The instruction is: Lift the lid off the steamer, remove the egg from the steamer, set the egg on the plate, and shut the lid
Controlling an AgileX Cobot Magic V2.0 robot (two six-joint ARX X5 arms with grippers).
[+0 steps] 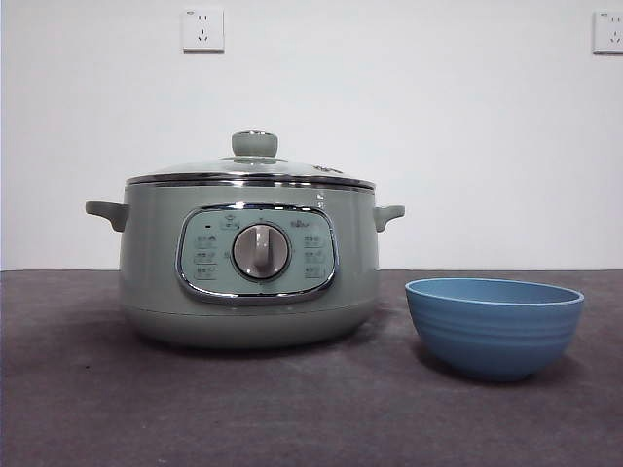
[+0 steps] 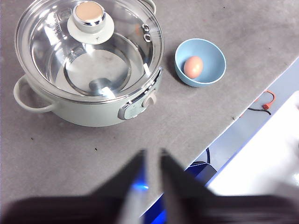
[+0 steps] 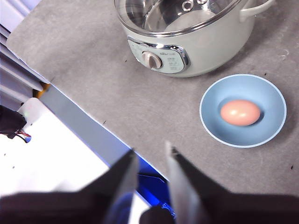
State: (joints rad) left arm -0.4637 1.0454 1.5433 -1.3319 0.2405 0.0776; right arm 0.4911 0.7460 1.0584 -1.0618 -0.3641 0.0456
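The sage-green steamer (image 1: 248, 263) stands left of centre with the glass lid (image 1: 250, 167) seated on its rim. To its right stands the blue plate (image 1: 494, 326), a deep bowl. Its wall hides the inside in the front view. From above, the reddish-brown egg (image 2: 193, 66) (image 3: 240, 112) lies inside the plate (image 2: 212, 51) (image 3: 271, 93). Through the lid (image 2: 46, 42) the steamer (image 2: 93, 112) looks empty. My left gripper (image 2: 152, 151) hangs high over the table's front edge, jaws almost together and holding nothing. My right gripper (image 3: 150, 147) is also raised there, open and empty.
The grey table (image 1: 97, 389) ends at a front edge (image 3: 79, 112) under both grippers. Beyond it lie white surfaces and cables (image 2: 264, 100). Two wall sockets (image 1: 202, 29) sit on the white wall behind.
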